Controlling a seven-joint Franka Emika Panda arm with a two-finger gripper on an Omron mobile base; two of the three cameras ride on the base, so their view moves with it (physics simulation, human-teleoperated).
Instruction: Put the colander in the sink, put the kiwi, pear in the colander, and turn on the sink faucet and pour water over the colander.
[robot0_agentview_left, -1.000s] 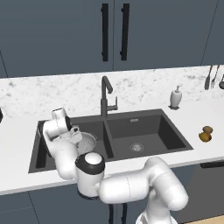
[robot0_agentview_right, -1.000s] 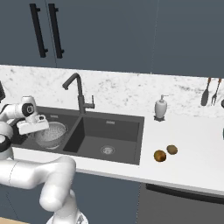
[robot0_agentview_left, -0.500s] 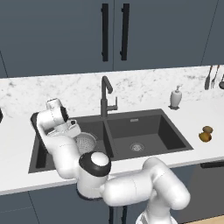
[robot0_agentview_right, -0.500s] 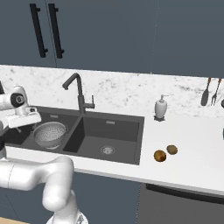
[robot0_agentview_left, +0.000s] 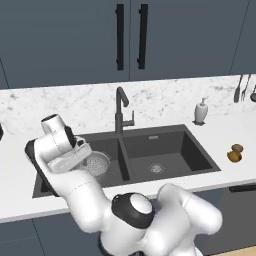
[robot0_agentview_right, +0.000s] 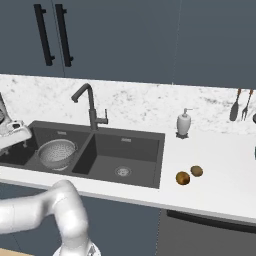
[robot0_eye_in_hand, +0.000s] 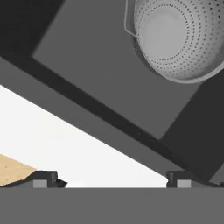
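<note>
Since a second ago we see the arm has lifted up and back from the left basin, leaving the round silver-grey perforated metal colander (robot0_agentview_right: 57, 153) sitting alone in that basin of the large dark grey double-basin sink (robot0_agentview_right: 134, 153). Our end effector (robot0_eye_in_hand: 111, 180) hangs above the basin's near edge, its fingertips (robot0_eye_in_hand: 43, 179) spread wide, holding and touching nothing. The small dull brown oval kiwi (robot0_agentview_right: 197, 171) and the golden yellow-orange pear (robot0_agentview_right: 182, 178) lie just beside each other on the white worktop (robot0_agentview_right: 220, 180), right of the sink.
</note>
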